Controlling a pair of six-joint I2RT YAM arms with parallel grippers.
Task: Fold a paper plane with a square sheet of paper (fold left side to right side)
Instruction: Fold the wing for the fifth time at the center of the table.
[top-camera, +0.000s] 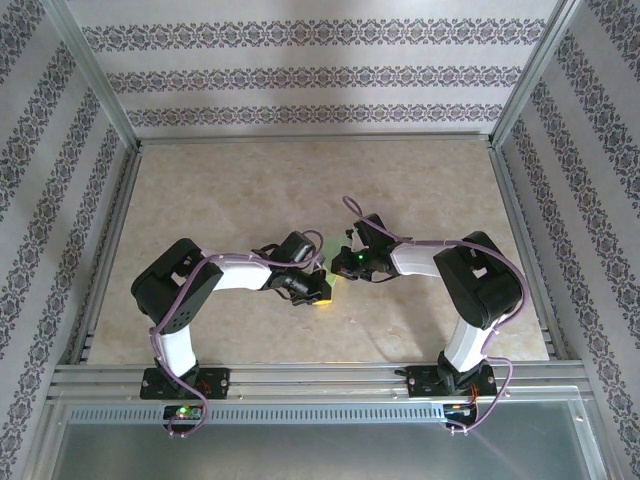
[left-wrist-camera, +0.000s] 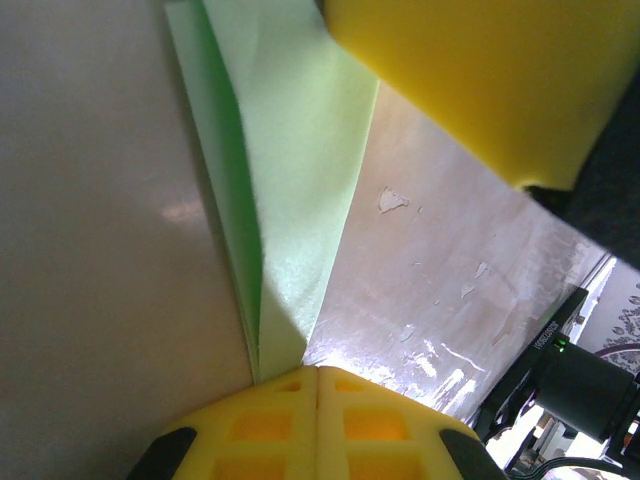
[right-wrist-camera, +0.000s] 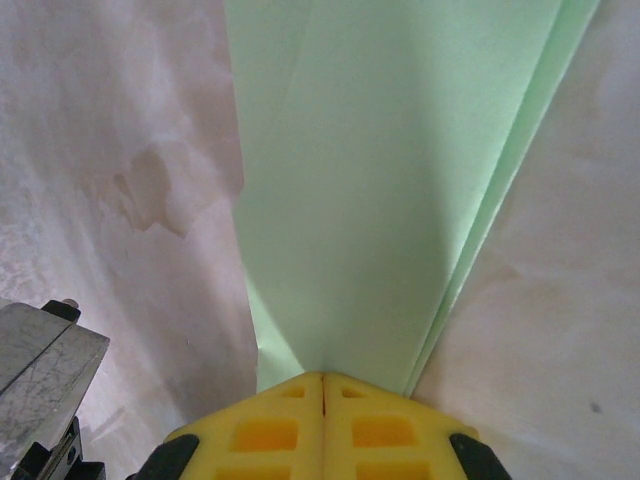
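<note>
The light-green paper (right-wrist-camera: 380, 180) lies folded into a long narrow shape on the table, with layered edges along one side. In the top view a sliver of the paper (top-camera: 328, 248) shows between the two wrists at mid-table. My left gripper (left-wrist-camera: 318, 375) is shut, its yellow tips resting at the paper's (left-wrist-camera: 290, 150) narrow end, with paper pinched between them. My right gripper (right-wrist-camera: 322, 378) is shut too, tips pinching the sheet. From above, the left gripper (top-camera: 320, 292) and right gripper (top-camera: 343, 268) almost touch. The right gripper's yellow finger (left-wrist-camera: 470, 80) looms close in the left wrist view.
The beige marbled tabletop (top-camera: 250, 190) is fenced by aluminium rails and patterned walls. Small white scuffs (left-wrist-camera: 392, 200) mark the surface beside the paper. Open table lies behind and to both sides of the arms.
</note>
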